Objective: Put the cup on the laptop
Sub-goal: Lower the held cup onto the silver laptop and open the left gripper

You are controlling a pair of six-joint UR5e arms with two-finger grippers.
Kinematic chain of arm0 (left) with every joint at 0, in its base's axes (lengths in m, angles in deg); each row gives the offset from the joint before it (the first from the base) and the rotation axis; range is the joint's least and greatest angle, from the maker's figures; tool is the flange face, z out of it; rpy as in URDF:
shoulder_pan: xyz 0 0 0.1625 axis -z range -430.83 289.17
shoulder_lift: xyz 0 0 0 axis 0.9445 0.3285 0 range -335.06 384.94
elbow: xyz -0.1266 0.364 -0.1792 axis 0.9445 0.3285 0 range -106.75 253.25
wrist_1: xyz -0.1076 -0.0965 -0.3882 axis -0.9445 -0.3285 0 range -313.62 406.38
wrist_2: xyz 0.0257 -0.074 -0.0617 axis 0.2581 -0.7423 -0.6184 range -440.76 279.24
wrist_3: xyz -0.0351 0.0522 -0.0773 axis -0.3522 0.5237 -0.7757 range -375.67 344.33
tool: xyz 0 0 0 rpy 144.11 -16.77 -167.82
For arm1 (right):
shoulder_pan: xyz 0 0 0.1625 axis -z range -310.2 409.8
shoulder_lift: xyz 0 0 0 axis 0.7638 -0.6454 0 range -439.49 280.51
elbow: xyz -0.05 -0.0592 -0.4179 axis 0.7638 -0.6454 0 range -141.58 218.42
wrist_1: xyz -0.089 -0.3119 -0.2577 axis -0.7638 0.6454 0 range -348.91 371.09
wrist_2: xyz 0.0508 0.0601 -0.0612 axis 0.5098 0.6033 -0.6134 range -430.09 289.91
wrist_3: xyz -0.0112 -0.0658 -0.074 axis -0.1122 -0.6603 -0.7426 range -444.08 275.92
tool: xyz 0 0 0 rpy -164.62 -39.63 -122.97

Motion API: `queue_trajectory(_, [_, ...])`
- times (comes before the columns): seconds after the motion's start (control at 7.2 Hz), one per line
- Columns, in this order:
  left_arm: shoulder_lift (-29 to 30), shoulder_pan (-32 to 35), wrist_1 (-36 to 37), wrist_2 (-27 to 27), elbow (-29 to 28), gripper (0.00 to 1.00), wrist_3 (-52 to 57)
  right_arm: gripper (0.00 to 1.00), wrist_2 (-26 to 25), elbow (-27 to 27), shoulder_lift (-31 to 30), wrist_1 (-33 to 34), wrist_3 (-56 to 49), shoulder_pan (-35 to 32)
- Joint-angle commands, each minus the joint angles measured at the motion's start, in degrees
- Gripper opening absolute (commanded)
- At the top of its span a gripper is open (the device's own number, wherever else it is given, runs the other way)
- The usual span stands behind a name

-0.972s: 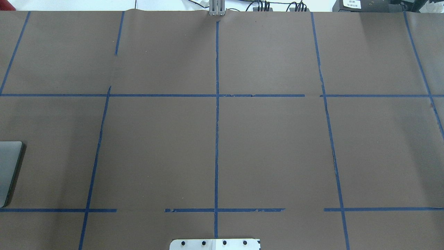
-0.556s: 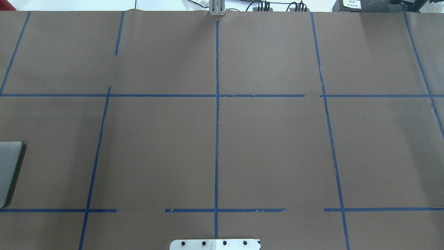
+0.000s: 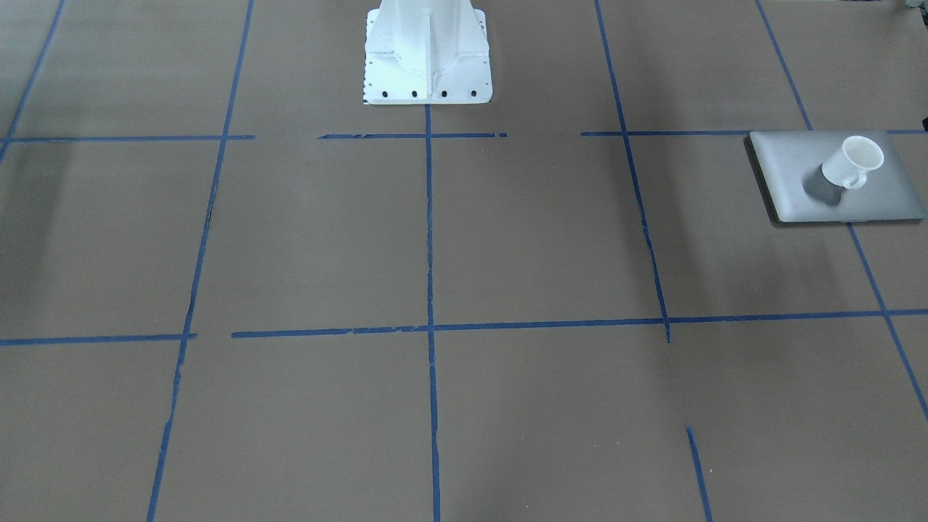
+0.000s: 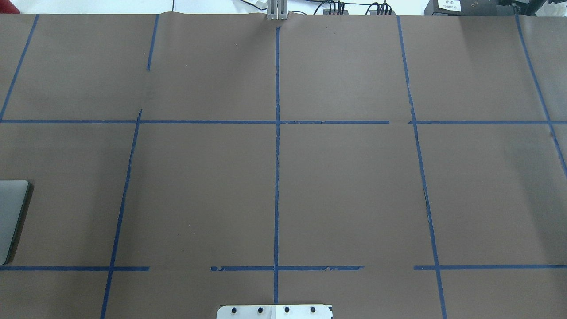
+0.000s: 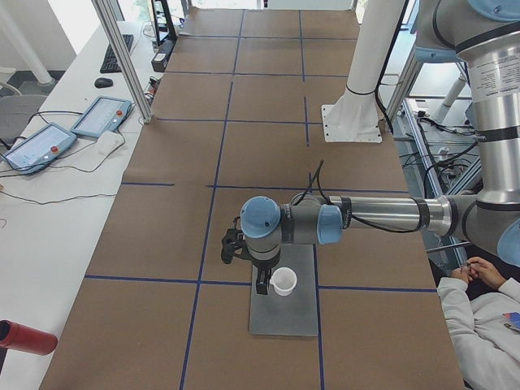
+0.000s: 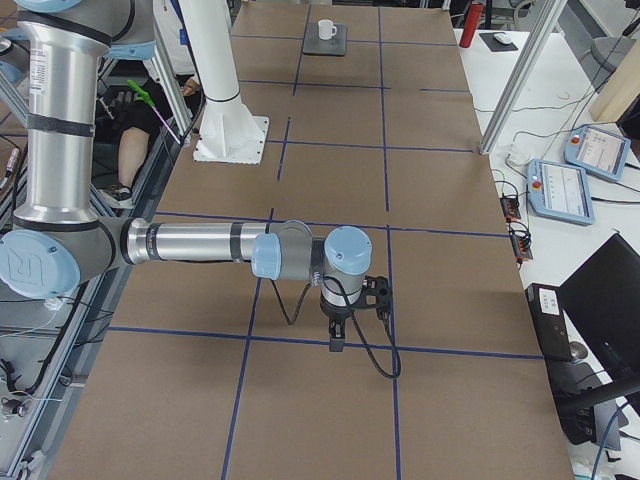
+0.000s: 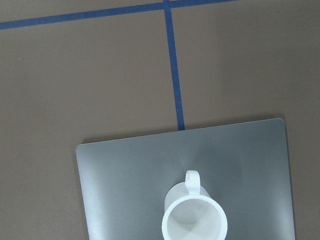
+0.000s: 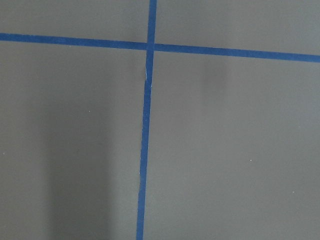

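The cup (image 3: 855, 161) stands upright on the laptop (image 3: 790, 156), so the placing looks done. The left gripper (image 5: 262, 283) hangs over the laptop beside the cup, and the right gripper (image 6: 337, 338) is well apart from the laptop. I cannot tell how far either's fingers are open. The next move calls for the left arm to lift clear without clipping the cup.

No legible text. A white label (image 4: 449, 5) on the dark box (image 4: 477, 8) beyond the far right corner of the worktop (image 4: 354, 177) carries print too small to read.

The laptop (image 4: 11, 219) is cut off by the overhead view's left edge.
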Motion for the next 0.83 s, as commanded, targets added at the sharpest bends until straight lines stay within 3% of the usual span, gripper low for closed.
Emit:
queue_trajectory(0.0, [0.40, 0.12, 0.00, 0.08, 0.22, 1.00, 0.01, 1.00, 0.06, 0.00, 0.00, 0.00, 0.02, 0.00])
queue_trajectory(0.69, [0.93, 0.12, 0.00, 0.00, -0.05, 1.00, -0.26, 1.00, 0.06, 0.00, 0.00, 0.00, 0.02, 0.00])
